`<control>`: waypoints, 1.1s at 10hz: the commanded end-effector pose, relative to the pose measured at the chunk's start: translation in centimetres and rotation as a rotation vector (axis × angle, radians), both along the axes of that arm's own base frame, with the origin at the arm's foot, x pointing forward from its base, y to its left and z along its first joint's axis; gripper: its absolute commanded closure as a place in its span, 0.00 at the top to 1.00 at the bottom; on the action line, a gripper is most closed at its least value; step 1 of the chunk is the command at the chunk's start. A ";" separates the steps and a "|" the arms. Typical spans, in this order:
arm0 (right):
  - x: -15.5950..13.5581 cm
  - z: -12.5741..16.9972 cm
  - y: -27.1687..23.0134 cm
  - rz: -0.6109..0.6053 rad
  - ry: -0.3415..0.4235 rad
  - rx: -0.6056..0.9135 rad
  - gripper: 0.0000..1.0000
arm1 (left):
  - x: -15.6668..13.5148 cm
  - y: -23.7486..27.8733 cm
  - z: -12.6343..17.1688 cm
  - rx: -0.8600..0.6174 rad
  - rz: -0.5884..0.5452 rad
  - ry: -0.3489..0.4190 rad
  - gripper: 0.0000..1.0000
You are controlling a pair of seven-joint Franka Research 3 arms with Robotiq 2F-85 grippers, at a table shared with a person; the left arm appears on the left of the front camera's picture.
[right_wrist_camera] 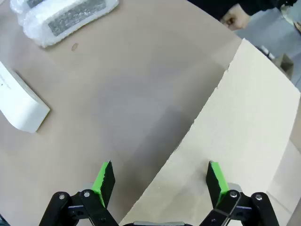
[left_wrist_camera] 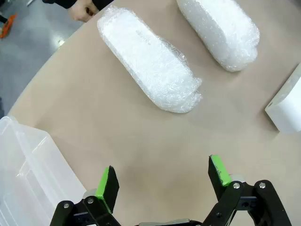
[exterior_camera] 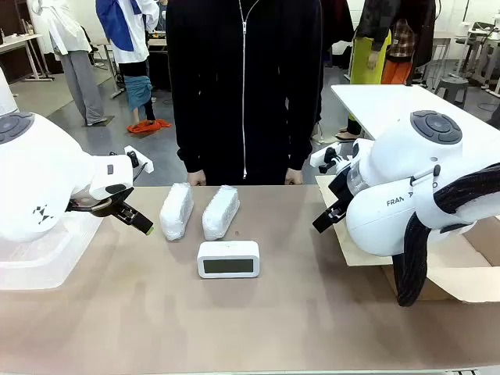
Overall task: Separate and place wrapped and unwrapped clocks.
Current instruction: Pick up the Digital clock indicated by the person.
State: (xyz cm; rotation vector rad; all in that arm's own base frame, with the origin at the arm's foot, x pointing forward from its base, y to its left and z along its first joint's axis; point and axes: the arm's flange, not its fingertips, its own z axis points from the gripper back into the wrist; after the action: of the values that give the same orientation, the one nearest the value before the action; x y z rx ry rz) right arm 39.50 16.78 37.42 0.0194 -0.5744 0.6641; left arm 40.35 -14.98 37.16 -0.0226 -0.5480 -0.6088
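bin (exterior_camera: 37, 262): clear plastic, far left of the tabletop (exterior_camera: 273, 320), under the left arm
left end effector (left_wrist_camera: 163, 169): released, green pads wide apart, nothing between them; over bare tabletop between the bin and the left bundle, pointing toward it
left bundle (exterior_camera: 176, 211): bubble-wrapped clock, lying flat, long axis running away from the robot; nearest thing to the left end effector
right bundle (exterior_camera: 220, 212): second wrapped clock, just beside the first, roughly parallel, a narrow gap between them
clock (exterior_camera: 228, 258): bare white unit, dark screen facing the robot, near side of the bundles, below the right one, apart from both
person (exterior_camera: 244, 86): black zip jacket, standing at the far edge behind the bundles, both hands at the edge
right end effector (right_wrist_camera: 160, 168): released, pads wide apart, gripping nothing; hangs over the cardboard's torn edge, well apart from the clock
cardboard (right_wrist_camera: 249, 132): open box with its flaps spread, at the right of the tabletop
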 end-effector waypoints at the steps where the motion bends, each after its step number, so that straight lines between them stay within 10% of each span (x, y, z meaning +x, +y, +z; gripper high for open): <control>1: 0.0 0.0 0.0 0.000 0.000 0.000 1.00 | 0.0 0.0 0.0 0.000 0.000 0.000 1.00; 11: 0.0 0.0 0.0 0.000 0.000 0.000 1.00 | 0.0 0.0 0.0 0.000 0.000 0.000 1.00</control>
State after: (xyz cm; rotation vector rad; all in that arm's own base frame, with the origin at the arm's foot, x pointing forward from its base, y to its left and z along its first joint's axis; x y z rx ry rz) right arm 39.49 16.79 37.42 0.0190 -0.5745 0.6646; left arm 40.34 -14.99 37.16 -0.0226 -0.5480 -0.6091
